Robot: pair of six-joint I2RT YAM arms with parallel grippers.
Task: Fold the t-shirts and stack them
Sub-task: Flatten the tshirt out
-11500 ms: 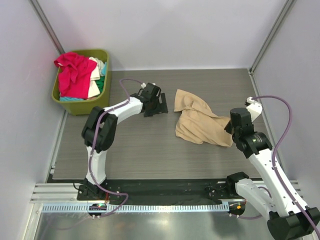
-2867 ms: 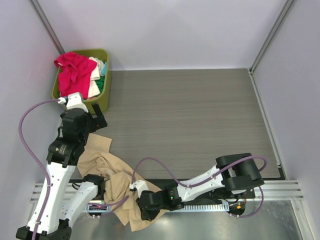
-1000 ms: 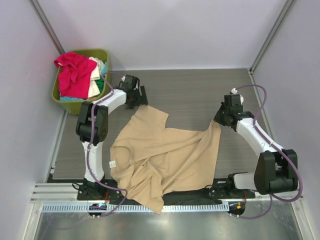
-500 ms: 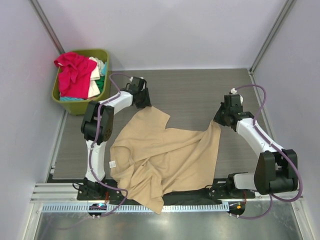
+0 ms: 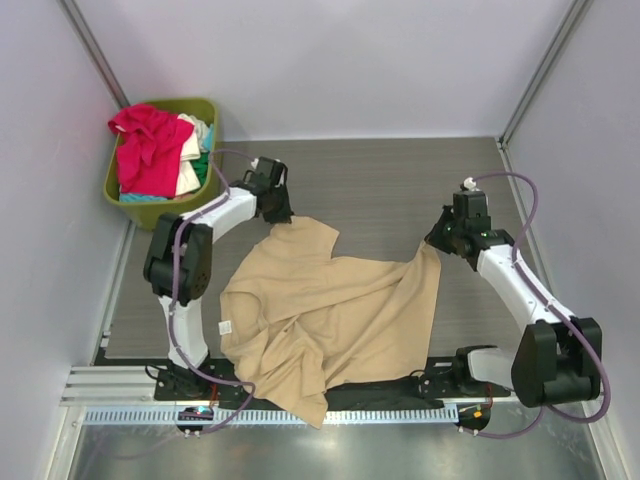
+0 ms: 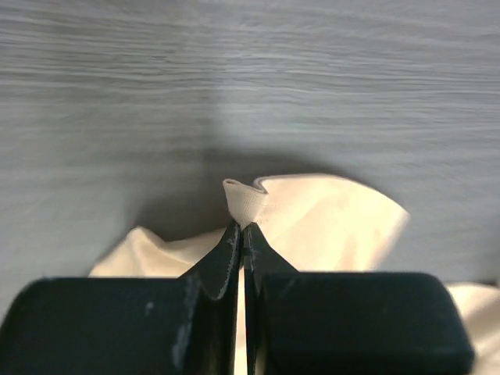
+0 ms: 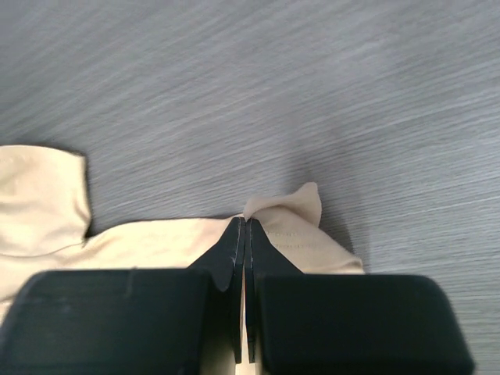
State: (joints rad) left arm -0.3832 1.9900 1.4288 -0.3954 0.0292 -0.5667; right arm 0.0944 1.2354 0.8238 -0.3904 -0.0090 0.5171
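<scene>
My left pincer (image 5: 277, 214) is pinching a small fold of the tan shirt (image 5: 330, 310) at its 11 o'clock corner, and my right pincer (image 5: 436, 244) is clamped on the cloth edge at 2 o'clock. The shirt lies rumpled across the worktop (image 5: 380, 185), its 6 o'clock end draped over the near edge. The other shirts (image 5: 150, 150) are heaped in the basket (image 5: 165, 212) at 10 o'clock.
</scene>
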